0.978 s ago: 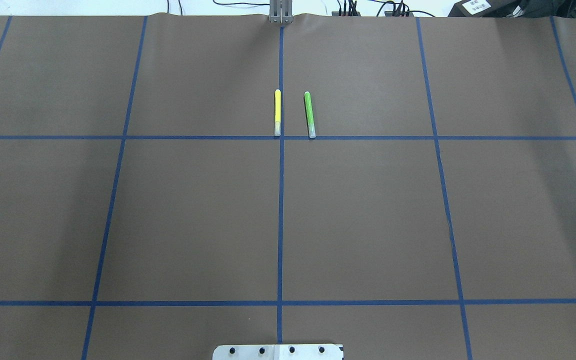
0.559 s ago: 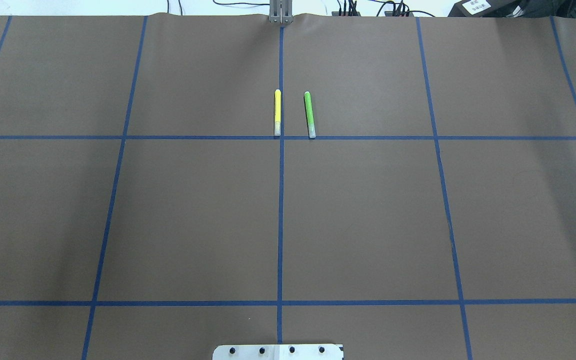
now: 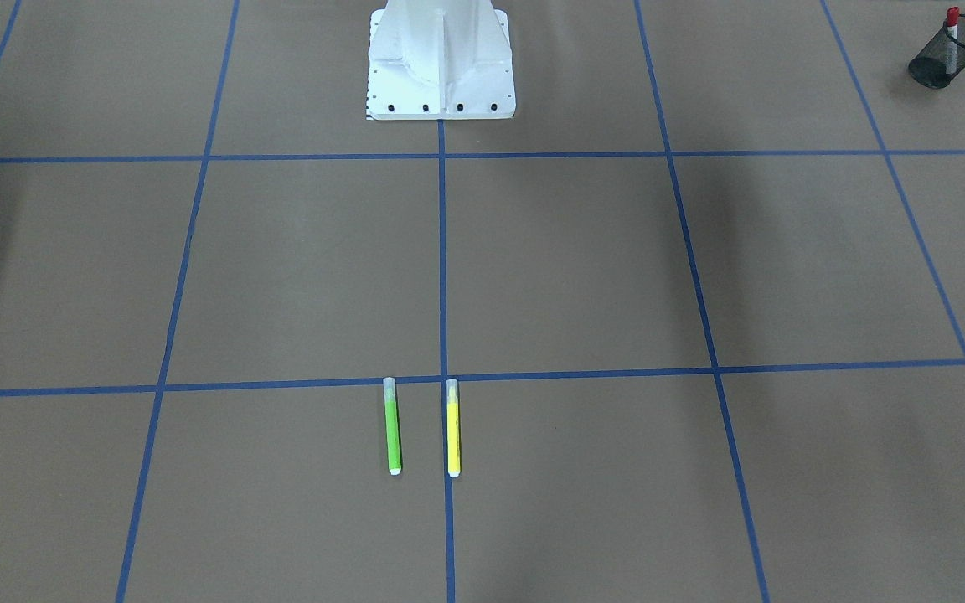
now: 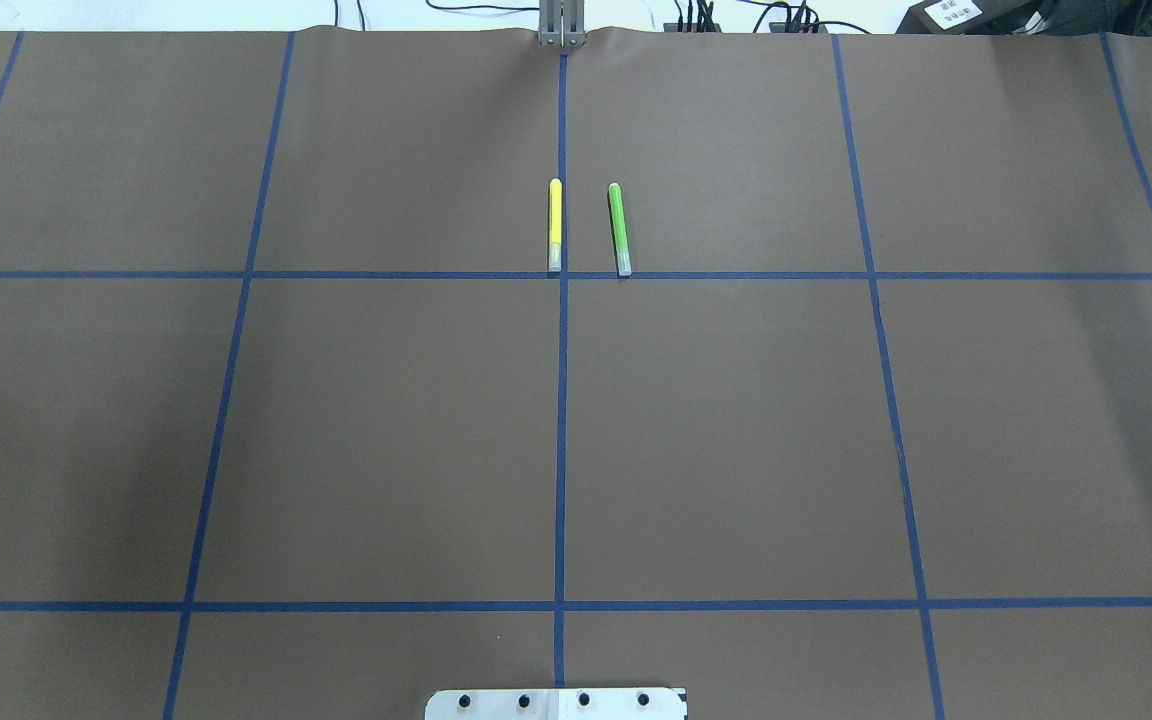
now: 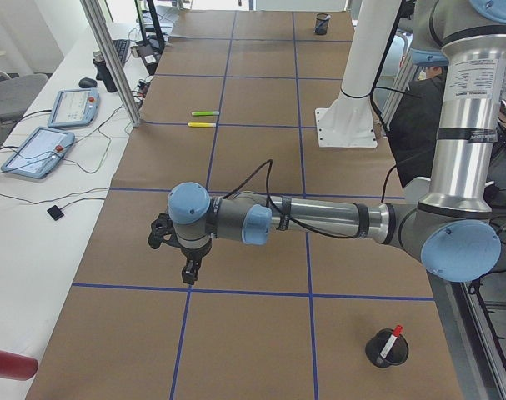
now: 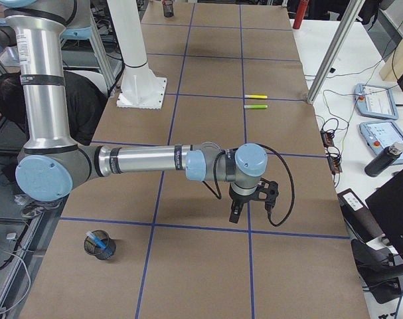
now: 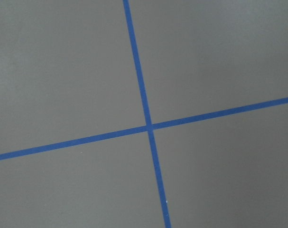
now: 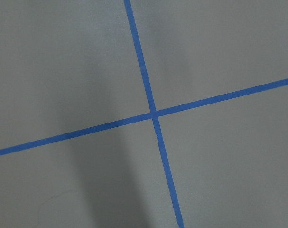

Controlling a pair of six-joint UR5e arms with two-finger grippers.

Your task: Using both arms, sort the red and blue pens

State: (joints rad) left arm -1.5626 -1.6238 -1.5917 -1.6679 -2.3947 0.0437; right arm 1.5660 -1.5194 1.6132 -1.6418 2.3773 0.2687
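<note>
The red pen stands in a black mesh cup at the table's end on my left; the left side view shows the red pen in that cup too. The blue pen rests in another mesh cup at the end on my right. My left gripper hangs over bare paper near the operators' edge, away from the cup. My right gripper hangs likewise at the other end. Both show only in the side views, so I cannot tell whether they are open or shut. The wrist views hold only brown paper and blue tape.
A yellow marker and a lime-green marker lie side by side at the far middle of the table. The white robot base stands at the near middle. Tablets and a dark bottle sit beyond the table's edge.
</note>
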